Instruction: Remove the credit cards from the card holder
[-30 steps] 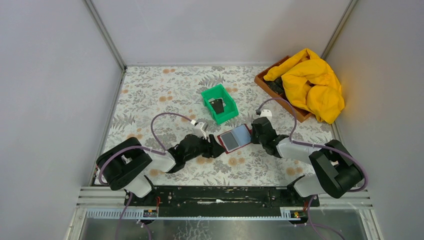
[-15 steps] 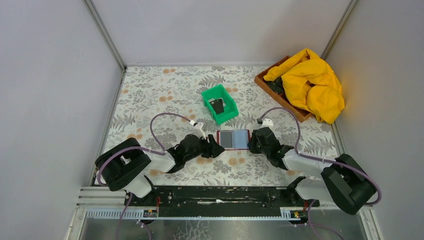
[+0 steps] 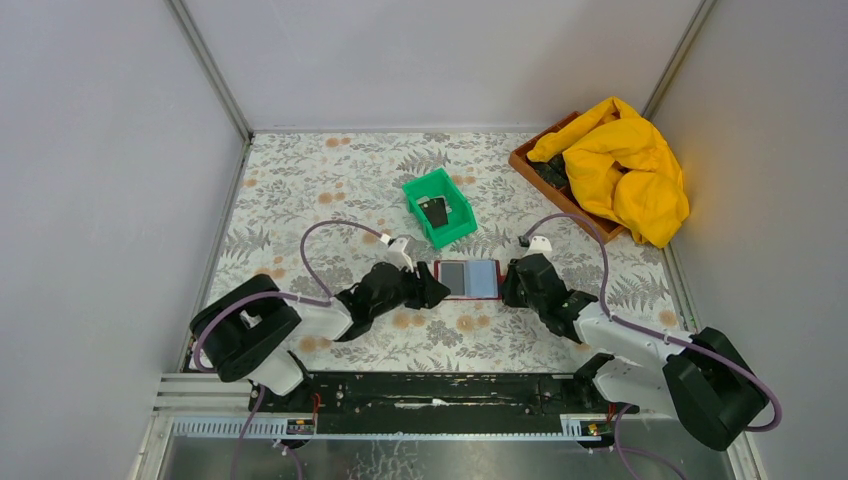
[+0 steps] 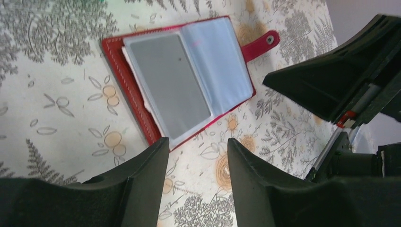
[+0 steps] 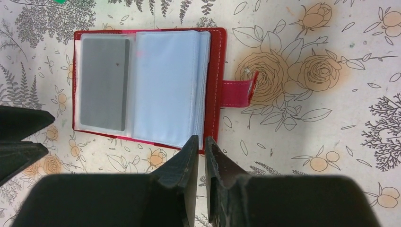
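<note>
Look near the middle of the table, a little toward its near edge, for the card holder (image 3: 467, 279), spread open and flat. Note the left tool (image 4: 196, 156) released beside one side, and the right tool (image 5: 201, 151) clenched on nothing beside the other. Expect the grey card (image 5: 104, 84) in its clear sleeve to be light, stiff and slick. Probably best pinched at a short edge by the sleeve mouth, with the floppy holder pinned down.

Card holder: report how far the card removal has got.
Done: the card holder lies open, and what looks like a dark card sits in the green bin. In hand: nothing; left gripper open, right gripper shut at the holder's edge. Left: the grey card, still in its sleeve.
</note>
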Controlling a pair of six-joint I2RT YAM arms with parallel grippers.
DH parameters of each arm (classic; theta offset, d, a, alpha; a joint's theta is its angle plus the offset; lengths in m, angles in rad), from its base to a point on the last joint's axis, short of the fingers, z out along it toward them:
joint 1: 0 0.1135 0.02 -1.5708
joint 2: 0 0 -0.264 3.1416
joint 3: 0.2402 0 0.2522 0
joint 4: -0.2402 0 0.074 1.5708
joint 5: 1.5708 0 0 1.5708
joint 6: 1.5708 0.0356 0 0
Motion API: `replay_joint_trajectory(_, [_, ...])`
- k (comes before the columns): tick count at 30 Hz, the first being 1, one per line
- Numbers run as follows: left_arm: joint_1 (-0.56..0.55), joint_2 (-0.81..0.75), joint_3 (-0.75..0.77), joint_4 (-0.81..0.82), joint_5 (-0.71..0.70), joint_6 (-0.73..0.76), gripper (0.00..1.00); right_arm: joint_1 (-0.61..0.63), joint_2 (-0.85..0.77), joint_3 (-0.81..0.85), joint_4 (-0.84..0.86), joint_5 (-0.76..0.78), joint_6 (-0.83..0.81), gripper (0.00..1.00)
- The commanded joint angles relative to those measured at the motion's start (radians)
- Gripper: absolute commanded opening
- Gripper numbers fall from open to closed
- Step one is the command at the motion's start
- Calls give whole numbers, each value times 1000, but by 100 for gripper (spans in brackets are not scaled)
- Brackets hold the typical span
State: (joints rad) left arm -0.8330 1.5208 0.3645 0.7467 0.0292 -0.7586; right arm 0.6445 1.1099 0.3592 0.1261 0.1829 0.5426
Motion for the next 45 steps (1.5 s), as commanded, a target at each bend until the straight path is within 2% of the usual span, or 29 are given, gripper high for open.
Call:
replay_joint_trajectory(1, [16,8,59,0,3,33,55,9,15,46,25,19,-8,16])
replay_joint_trajectory(12, [18,122,145,-23,15,58,54,8,21,42,22,25,-11,16])
replay_joint_trajectory(24, [21,104,128,-73,-26,79,54,7,21,20,32,24,-7,16])
replay_joint_trajectory(45, [22,147,133,-61,2,67,54,7,45,-1,59,8,-5,15])
